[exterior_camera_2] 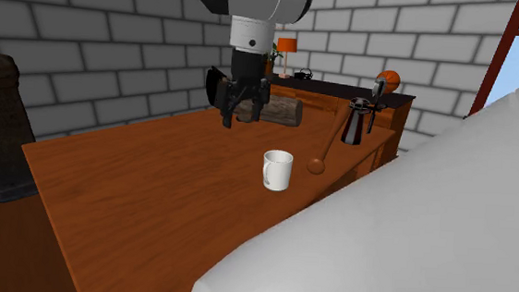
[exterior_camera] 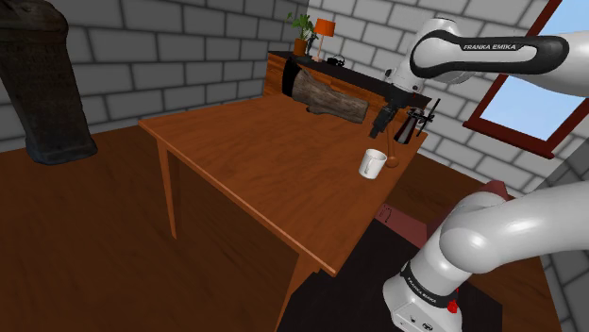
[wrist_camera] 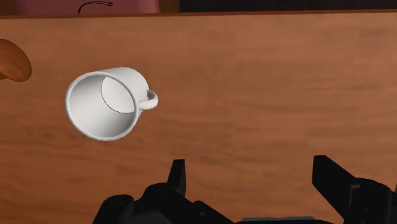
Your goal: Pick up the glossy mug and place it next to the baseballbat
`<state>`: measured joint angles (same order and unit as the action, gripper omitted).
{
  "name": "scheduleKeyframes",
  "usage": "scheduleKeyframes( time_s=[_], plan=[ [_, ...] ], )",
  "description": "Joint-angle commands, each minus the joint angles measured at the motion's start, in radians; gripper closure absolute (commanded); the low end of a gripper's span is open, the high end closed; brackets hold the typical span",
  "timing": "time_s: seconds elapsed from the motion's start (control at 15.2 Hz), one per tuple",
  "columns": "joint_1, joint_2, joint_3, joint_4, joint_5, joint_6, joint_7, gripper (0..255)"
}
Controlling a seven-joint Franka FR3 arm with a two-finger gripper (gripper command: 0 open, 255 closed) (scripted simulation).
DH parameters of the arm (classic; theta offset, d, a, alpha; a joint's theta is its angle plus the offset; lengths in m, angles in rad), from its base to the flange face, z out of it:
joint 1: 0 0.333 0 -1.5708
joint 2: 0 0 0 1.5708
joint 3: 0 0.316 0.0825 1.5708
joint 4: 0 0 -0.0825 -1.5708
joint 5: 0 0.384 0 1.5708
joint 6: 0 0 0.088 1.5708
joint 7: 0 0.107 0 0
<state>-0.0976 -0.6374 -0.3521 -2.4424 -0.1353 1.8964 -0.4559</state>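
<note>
**A:** What sits closest in the shoulder view?

**B:** The stand [exterior_camera: 422, 300], at the lower right. The white arm [exterior_camera: 491, 49] curves up from it and out over the wooden worktop [exterior_camera: 236, 165].

**A:** And the mug?

**B:** The white mug [exterior_camera: 374, 162] stands upright on the worktop, near the edge on the stand's side. Nothing is touching it. The brown rounded end of the bat [exterior_camera_2: 317, 164] rests just beside it but apart from it. The bat's thin shaft slants up and away.

**A:** The claw?

**B:** The claw [exterior_camera: 383, 121] hangs in the air above the worktop, a little beyond the mug. In the wrist view its two black fingers stand well apart with bare wood between them. The mug lies off to one side of them, its open mouth toward the camera.

**A:** Further back?

**B:** A dark jug-like pot [exterior_camera_2: 356, 121] stands by the bat's far end. A dark log [exterior_camera: 327, 97] lies at the worktop's far end. Behind that, a sideboard [exterior_camera: 276, 74] carries a potted plant [exterior_camera: 302, 33] and an orange lamp [exterior_camera: 325, 28], against a grey brick wall [exterior_camera: 170, 47].
</note>
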Motion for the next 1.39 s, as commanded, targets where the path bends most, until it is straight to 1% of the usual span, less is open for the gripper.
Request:
scheduleKeyframes(
  time_s=[0.0, 0.26, 0.53, 0.79, 0.99, 1.06, 1.32],
  plan=[
    [-0.004, 0.044, -0.046, 0.006, -0.014, 0.034, -0.056, 0],
    [-0.006, 0.143, -0.141, 0.026, -0.027, 0.105, -0.169, 0],
    [0.004, 0.265, -0.24, 0.066, -0.011, 0.174, -0.293, 0],
    [0.023, 0.413, -0.338, 0.127, 0.049, 0.237, -0.437, 0],
    [0.033, 0.545, -0.403, 0.186, 0.135, 0.275, -0.566, 0],
    [0.031, 0.561, -0.407, 0.193, 0.146, 0.278, -0.581, 0],
    [0.032, 0.598, -0.41, 0.166, 0.178, 0.331, -0.605, 0]
  ],
)
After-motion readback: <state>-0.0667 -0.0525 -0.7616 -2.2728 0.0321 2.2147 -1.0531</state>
